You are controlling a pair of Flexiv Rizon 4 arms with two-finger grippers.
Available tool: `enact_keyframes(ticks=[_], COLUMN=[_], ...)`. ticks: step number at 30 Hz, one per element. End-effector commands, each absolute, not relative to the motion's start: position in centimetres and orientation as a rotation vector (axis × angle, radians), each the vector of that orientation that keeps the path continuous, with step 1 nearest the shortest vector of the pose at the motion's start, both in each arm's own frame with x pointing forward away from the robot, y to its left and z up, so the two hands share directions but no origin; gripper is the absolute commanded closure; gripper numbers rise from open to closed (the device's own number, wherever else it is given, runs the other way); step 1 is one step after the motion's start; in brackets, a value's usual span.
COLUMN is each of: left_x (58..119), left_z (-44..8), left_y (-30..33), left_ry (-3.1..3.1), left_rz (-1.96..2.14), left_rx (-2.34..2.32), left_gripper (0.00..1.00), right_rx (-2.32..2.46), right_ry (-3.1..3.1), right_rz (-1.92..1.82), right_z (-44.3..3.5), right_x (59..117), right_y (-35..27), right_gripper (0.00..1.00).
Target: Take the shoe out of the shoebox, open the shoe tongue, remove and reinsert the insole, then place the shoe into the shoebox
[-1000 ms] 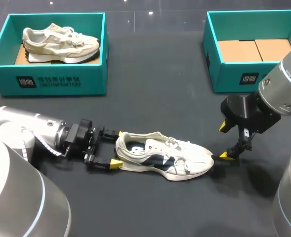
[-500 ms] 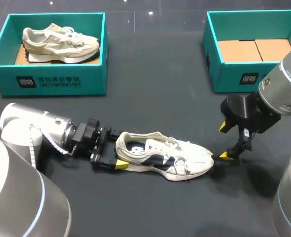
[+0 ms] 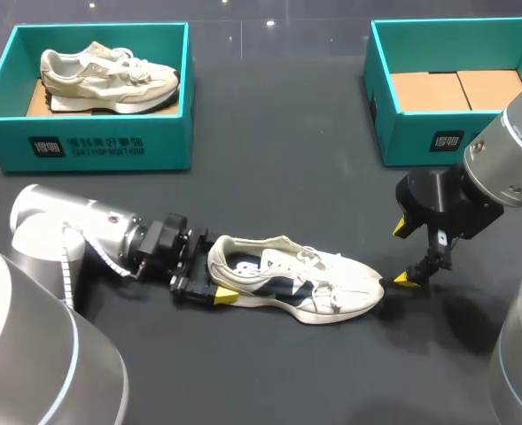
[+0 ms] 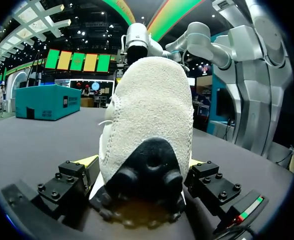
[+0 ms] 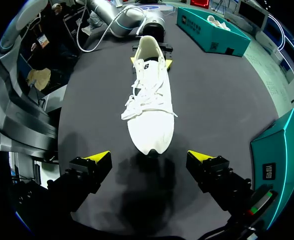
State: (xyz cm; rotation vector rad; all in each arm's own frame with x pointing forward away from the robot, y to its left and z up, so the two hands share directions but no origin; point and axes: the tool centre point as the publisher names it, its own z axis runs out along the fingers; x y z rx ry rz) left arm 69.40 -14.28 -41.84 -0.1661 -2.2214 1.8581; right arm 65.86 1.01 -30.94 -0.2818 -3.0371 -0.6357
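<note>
On the desk (image 3: 278,186), short of the empty shoebox (image 3: 420,142), found white sneaker (image 3: 296,283) flat on its sole, left claw (image 3: 216,268) spread astride the heel without clear squeeze, right claw (image 3: 403,254) gaping empty off the toe, probably bracing both ends before tongue work.

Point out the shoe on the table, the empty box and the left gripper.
shoe (image 3: 318,274), head view, laces.
empty box (image 3: 411,133), head view, front wall.
left gripper (image 3: 214,267), head view, midway between its tips.
</note>
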Motion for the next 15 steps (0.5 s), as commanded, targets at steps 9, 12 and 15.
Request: enact_keyframes(ticks=[9, 12, 15], left_x=[69.10, 69.02, 68.90], left_z=[-42.09, -42.01, -41.92], left_y=[-15.03, -15.11, -15.16], left_ry=[-2.200, -2.194, -2.191], left_rz=[1.872, 1.877, 1.881], left_rx=[-0.174, -0.172, -0.173], left_gripper=[0.09, 0.60, 1.00], right_rx=[-0.283, -0.283, -0.283], right_ry=[-3.041, -3.041, -3.041], right_rz=[-0.636, -0.636, -0.636], right_z=[-31.02, -31.02, -31.02], right_x=[65.70, 65.70, 65.70], right_y=[0.99, 0.99, 0.99], right_gripper=[0.00, 0.00, 0.00])
